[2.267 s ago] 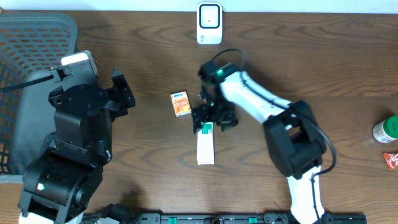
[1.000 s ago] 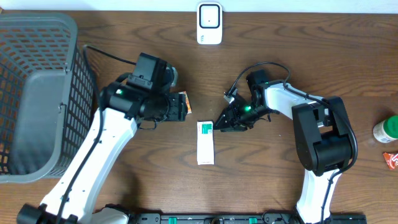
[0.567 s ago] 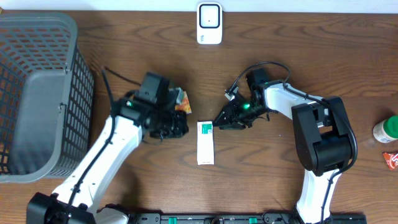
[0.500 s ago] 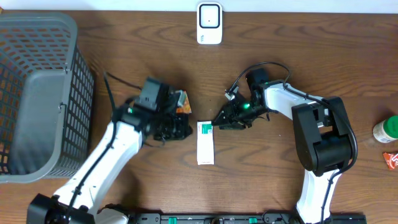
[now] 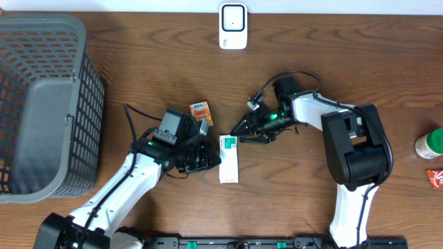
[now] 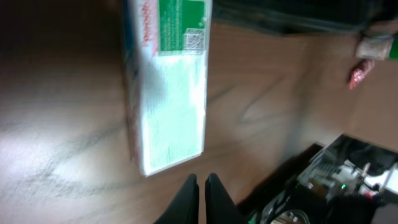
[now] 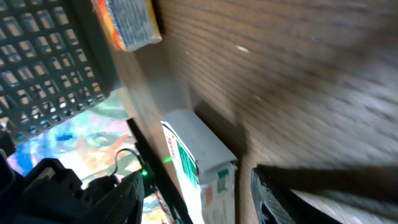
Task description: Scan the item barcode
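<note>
Item: a white-and-green carton (image 5: 229, 160) lies flat on the counter (image 5: 346, 62), front of centre, between the two arms.
Long axis: it runs from the near edge toward the far edge. The green end points away, toward the scanner (image 5: 233, 26), which stands well apart at the far edge.
Left tool (image 6: 200, 180): pinched tight on nothing, just beside the carton's left long side; the wrist view shows the carton ahead of the tips, apart from them.
Right tool (image 5: 237, 133): jaws apart, reaching in from the right at the green end. The wrist view puts the carton's end in the gap, with no clamp seen.
Nearer arm: both are close. The right looks better placed, since it is already spread at the carton's short end, while the left would first have to spread.
Code: a small square printed code shows on the green end; where the barcode sits cannot be told.
Room: an orange packet (image 5: 201, 114) lies near the green end, to its far left. Bare wood lies between carton and scanner. The basket (image 5: 41, 104), bottle (image 5: 429, 144) and red packet (image 5: 435, 178) sit well apart at the sides.
</note>
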Controlling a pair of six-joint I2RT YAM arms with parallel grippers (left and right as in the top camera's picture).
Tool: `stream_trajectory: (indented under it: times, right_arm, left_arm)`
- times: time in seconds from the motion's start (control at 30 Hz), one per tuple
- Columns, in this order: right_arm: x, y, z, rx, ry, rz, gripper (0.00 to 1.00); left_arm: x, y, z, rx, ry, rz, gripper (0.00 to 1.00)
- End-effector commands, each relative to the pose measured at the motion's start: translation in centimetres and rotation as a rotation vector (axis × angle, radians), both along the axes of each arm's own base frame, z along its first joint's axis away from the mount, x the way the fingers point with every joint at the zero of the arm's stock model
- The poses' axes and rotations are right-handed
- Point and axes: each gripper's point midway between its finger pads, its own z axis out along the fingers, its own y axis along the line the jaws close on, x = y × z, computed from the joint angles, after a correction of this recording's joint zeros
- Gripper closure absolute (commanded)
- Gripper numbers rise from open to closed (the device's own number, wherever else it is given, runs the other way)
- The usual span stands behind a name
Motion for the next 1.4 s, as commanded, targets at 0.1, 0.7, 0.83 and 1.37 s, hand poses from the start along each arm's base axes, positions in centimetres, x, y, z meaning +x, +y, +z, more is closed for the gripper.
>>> stream_trajectory:
  times: [0.1,0.7,0.83,1.37]
  right_arm:
    - [-4.1,-2.8,-11.1,-0.357,0.118,0.036,0.49]
    - [-4.3,-3.8,-13.0,-0.437,0.115,0.034,0.50]
    - [-4.3,-3.9,-13.1,-0.449,0.111,0.034,0.50]
    - [-4.5,-4.2,-13.2,-0.467,0.119,0.037,0.51]
  left_arm:
    - [-0.2,-0.4,-0.8,-0.040,0.031,0.058,0.93]
    - [-1.2,0.1,-4.4,0.025,0.095,0.071,0.93]
    - [-0.8,-0.1,-5.1,0.025,0.095,0.071,0.93]
    - [-1.1,0.3,-7.8,0.071,0.152,0.077,0.93]
